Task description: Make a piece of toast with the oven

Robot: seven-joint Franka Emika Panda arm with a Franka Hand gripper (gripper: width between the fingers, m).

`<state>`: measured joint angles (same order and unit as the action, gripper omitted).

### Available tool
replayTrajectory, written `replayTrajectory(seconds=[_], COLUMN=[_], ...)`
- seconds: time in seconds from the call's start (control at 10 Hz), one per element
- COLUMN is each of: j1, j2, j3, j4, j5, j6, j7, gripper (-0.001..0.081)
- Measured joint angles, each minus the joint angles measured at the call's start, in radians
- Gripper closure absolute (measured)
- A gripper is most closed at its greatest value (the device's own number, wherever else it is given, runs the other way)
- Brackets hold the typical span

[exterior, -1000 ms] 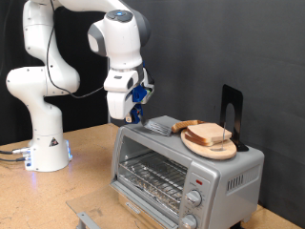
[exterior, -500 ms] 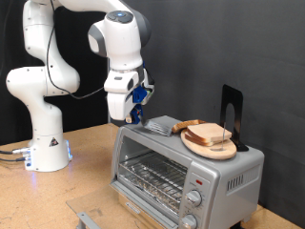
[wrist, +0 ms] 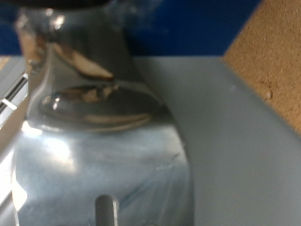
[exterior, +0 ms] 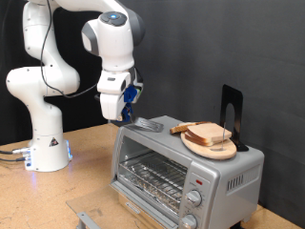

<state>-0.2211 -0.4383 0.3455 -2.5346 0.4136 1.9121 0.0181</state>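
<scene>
gripper (exterior: 125,116) holding spatula (exterior: 145,124) over oven (exterior: 181,162)

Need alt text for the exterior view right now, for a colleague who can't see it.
The claw holds a metal spatula over the oven top's left edge. Bread slices sit on a wooden plate atop the oven, whose door is open.

The oven (exterior: 181,164) is silver-grey metal with a dark glass door, pale wire rack, grey knobs and a small red light, and the flat spatula-like tool (exterior: 145,124) over its top is shiny silver, mirror-bright in the wrist view (wrist: 103,141). The bread slices (exterior: 212,135) are pale tan with darker brown crusts on a light wooden board (exterior: 205,148). The arm (exterior: 48,67) is white with a blue patch near the gripper (exterior: 124,116), the bench (exterior: 86,176) tan, the backdrop black.
</scene>
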Motion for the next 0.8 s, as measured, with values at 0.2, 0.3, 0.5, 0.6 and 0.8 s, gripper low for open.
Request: replayTrajectory(seconds=[0.2, 0.3, 0.5, 0.6, 0.8], j1=[0.017, 0.035, 0.062, 0.070, 0.082], j2=[-0.045, -0.061, -0.092, -0.110, -0.142], j3=[-0.004, -0.002, 0.024, 0.050, 0.130], j4=[-0.014, -0.006, 0.015, 0.022, 0.034], j5=[0.060, 0.107, 0.160, 0.176, 0.184], j6=[-0.065, -0.104, -0.137, -0.139, -0.138], j7=[-0.031, -0.029, 0.052, 0.126, 0.301], gripper=[0.0402, 0.0402, 0.0402, 0.0402, 0.0402])
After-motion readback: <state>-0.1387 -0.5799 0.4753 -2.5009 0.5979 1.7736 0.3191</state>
